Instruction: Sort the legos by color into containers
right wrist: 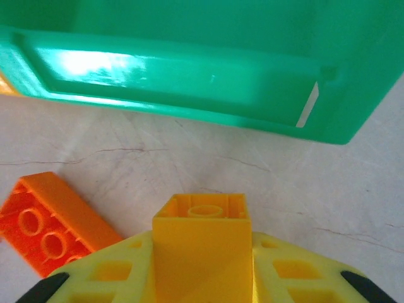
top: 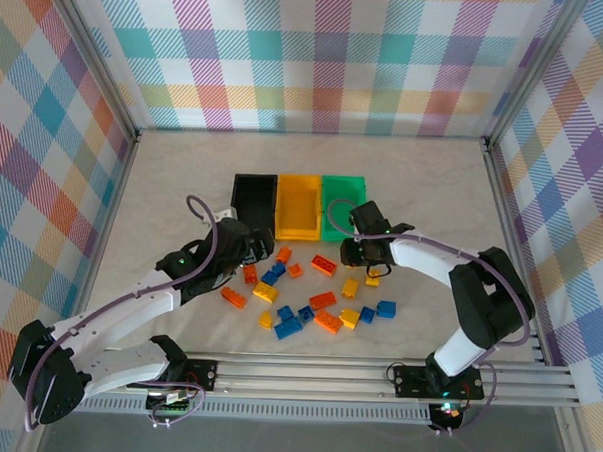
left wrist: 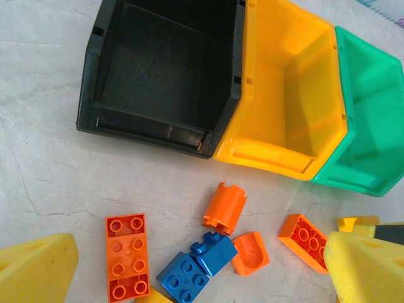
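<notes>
1. Well, the right jaws are clamped on a yellow brick [right wrist: 201, 246]. In the right wrist view it sits at the bottom centre of the frame, gripped between the two yellow fingers [right wrist: 107, 278].
2. Across the top of that frame runs the near wall of the green bin [right wrist: 189, 69]. The held brick is near that wall and not touching it. I cannot tell whether the brick rests on the pale marbled worktop [right wrist: 303, 189] or hangs above it.
3. At the lower left of that frame an orange eight-stud brick [right wrist: 50, 221] lies with its hollow underside showing, just beside the jaws.
4. From above, the black bin [top: 254, 194], the yellow bin [top: 297, 206] and the green bin stand side by side in a row at mid-frame, walls touching.
5. The right arm [top: 430, 262] reaches in from the lower right of that overhead frame. Its tip is at the green bin's lower right corner.
6. The left jaws stand wide apart with nothing between them. The left arm [top: 148, 299] ends just below the black bin, at the left edge of the scatter.
7. In the left wrist view its fingers [left wrist: 35, 268] fill the two lower corners. Between them lie a flat orange eight-stud plate [left wrist: 127, 255], two blue bricks [left wrist: 196, 265] joined together and an orange cylinder [left wrist: 224, 207] on its side. An orange rounded piece [left wrist: 250, 254] and another orange brick [left wrist: 306, 238] lie there too.
8. The loose legos [top: 323, 300], in orange, blue and yellow, are spread over the worktop below the bins, between the two arms.
</notes>
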You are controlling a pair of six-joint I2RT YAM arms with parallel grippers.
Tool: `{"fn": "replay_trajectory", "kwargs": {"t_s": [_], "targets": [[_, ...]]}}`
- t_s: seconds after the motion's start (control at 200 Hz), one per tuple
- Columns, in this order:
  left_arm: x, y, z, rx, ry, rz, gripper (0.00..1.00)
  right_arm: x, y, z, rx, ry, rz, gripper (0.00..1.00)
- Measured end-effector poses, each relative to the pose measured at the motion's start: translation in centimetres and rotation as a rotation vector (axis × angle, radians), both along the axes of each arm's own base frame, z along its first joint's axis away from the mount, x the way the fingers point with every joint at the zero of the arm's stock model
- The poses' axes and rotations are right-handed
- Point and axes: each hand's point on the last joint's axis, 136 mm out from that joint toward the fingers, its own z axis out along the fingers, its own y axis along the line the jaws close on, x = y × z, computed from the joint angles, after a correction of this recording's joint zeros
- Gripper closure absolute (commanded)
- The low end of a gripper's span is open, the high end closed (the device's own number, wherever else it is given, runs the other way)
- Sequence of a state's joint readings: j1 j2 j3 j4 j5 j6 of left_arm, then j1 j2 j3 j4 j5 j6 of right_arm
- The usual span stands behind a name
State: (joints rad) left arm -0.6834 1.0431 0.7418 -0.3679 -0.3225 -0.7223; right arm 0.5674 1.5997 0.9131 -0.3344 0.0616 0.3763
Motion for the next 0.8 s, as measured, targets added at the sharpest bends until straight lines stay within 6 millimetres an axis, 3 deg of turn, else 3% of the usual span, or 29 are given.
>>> {"fn": "replay_trajectory", "kwargs": {"t_s": [0.2, 0.325, 0.395, 0.5, 0.61, 0.72, 0.8], "targets": [[-0.2, 0.7, -0.4, 0.010, 0.024, 0.011, 0.00, 0.5, 0.3, 6.1, 0.067, -0.114, 0.001, 0.68], [-0.3, 1.0, -0.7, 0.016, 0.039, 0.015, 0.00, 3.2, 1.0, 10.4, 0.082, -0.204, -0.026, 0.68], [-0.4, 1.2, -0.8, 0.021, 0.048, 0.019, 0.00, 5.3, 1.5, 11.6, 0.080, -0.235, -0.045, 0.67], [-0.7, 1.7, -1.2, 0.032, 0.068, 0.026, 0.00, 8.2, 2.3, 11.0, 0.047, -0.233, -0.063, 0.67], [-1.0, 2.1, -1.1, 0.026, 0.078, 0.033, 0.00, 10.6, 2.6, 8.2, -0.008, -0.188, -0.075, 0.67], [-1.2, 2.8, -0.9, -0.011, 0.072, 0.052, 0.00, 11.9, 2.5, 5.5, -0.058, -0.140, -0.089, 0.64], [-1.4, 3.5, -1.2, -0.029, 0.082, 0.074, 0.00, 12.3, 2.5, 4.8, -0.076, -0.128, -0.089, 0.56]]}}
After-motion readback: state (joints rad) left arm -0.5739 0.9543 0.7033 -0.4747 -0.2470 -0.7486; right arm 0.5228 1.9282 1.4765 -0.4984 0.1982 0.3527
